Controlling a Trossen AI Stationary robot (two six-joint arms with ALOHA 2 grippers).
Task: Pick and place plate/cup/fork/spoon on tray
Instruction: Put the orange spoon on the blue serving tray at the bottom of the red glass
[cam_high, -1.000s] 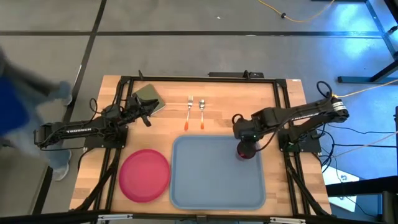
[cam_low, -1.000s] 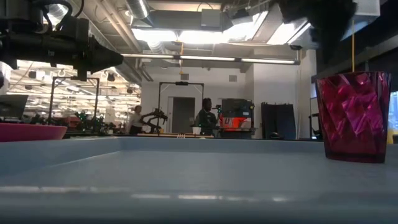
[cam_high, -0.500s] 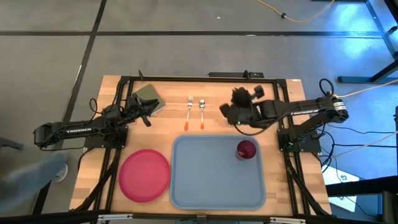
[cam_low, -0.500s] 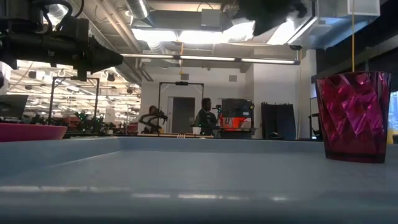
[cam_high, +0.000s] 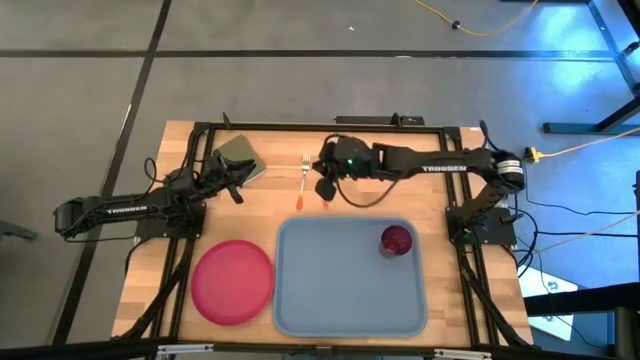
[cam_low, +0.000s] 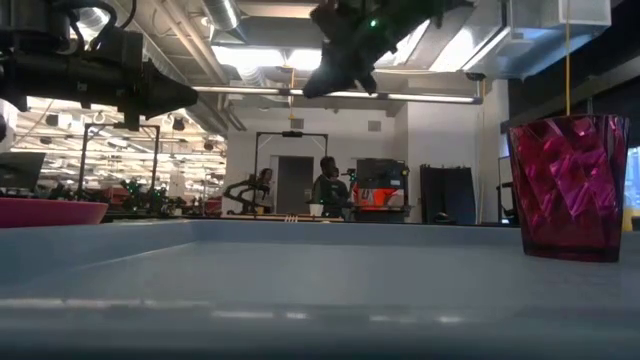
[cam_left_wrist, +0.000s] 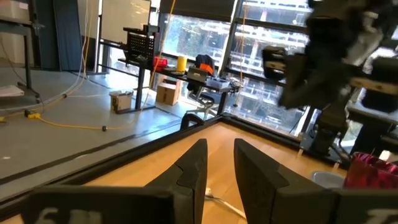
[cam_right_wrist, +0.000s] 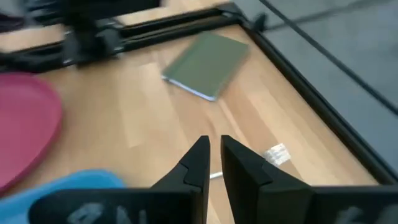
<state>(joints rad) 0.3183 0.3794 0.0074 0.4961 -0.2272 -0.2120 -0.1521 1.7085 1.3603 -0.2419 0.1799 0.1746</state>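
Note:
The dark-red cup (cam_high: 396, 241) stands upright on its base on the light-blue tray (cam_high: 340, 290), near the tray's far right corner; it also shows in the low view (cam_low: 568, 185). The pink-red plate (cam_high: 232, 281) lies on the table left of the tray. The fork (cam_high: 304, 178) lies on the wood beyond the tray. The spoon beside it is mostly hidden under my right gripper (cam_high: 325, 186), which hovers above it, empty, fingers nearly together (cam_right_wrist: 213, 155). My left gripper (cam_high: 236, 186) waits at the far left, empty, fingers close together (cam_left_wrist: 219, 162).
An olive-green square pad (cam_high: 238, 156) lies at the far left by my left gripper. Black frame rails (cam_high: 320, 127) run along the table's far and side edges. Bare wood lies between the plate and the utensils. People stand in the room beyond the table.
My right gripper has let go of the cup, risen and swung from the tray's far right corner toward the table's far edge and left, ending above the spoon. The cup stays upright on the tray.

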